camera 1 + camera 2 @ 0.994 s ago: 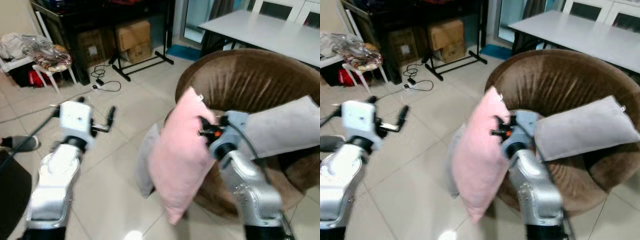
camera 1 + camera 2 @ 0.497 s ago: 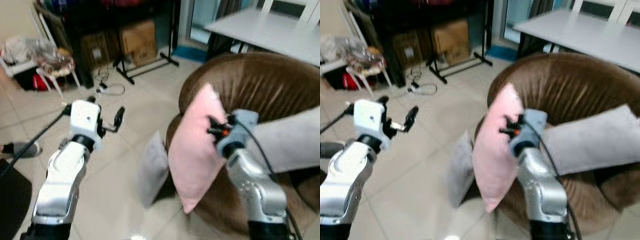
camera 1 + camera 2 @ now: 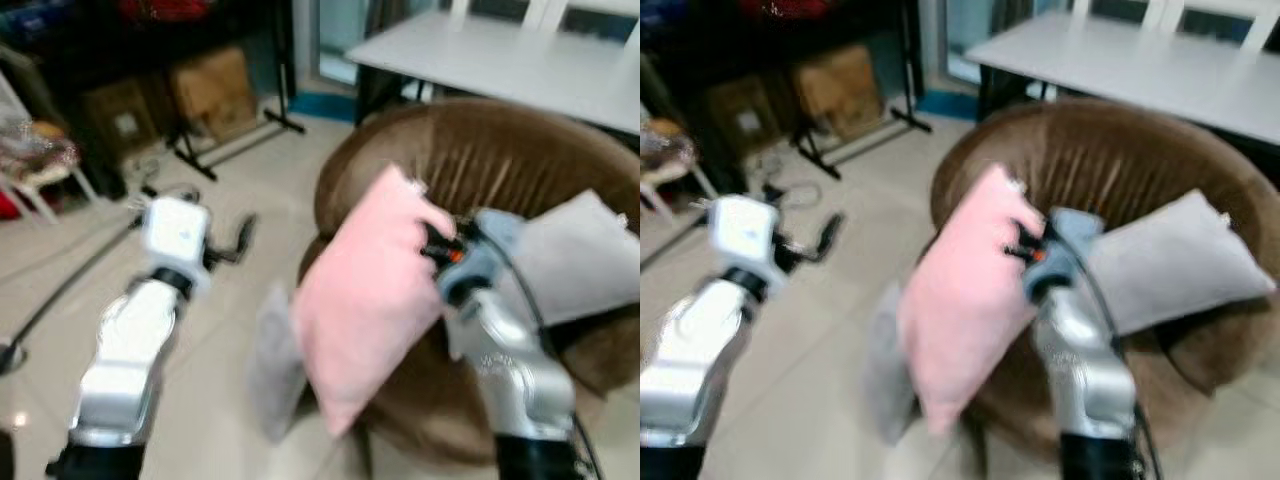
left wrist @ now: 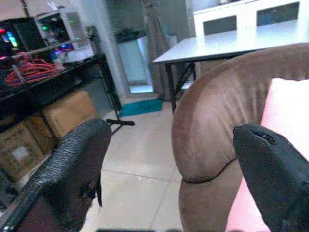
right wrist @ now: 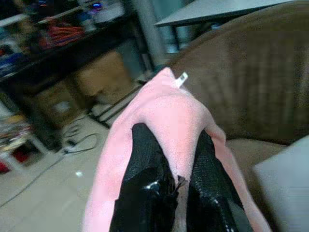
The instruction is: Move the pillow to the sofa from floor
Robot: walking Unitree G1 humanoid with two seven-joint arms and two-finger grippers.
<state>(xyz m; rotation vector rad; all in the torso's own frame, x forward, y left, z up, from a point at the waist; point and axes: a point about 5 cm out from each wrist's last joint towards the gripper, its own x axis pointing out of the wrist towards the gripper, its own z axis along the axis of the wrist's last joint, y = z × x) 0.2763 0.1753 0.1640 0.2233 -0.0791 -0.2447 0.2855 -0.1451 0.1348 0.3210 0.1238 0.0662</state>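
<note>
A pink pillow (image 3: 365,300) hangs tilted in the air against the front rim of the round brown sofa (image 3: 500,150). My right gripper (image 3: 432,245) is shut on the pillow's upper edge, the fabric bunched between its black fingers (image 5: 145,159). A grey pillow (image 3: 565,255) lies on the sofa seat behind my right arm. A second grey pillow (image 3: 270,365) leans on the floor against the sofa's base. My left gripper (image 3: 242,235) stands open in the air over the tiled floor, left of the sofa, with nothing between its fingers (image 4: 72,169).
A grey table (image 3: 500,65) stands behind the sofa. At the back left are a dark shelf with cardboard boxes (image 3: 210,85), a black stand (image 3: 215,150), cables on the floor and a white chair (image 3: 40,165) with clutter.
The camera has swung to the right. My right gripper has carried the pink pillow up and further over the sofa's rim, and the pillow now tilts more.
</note>
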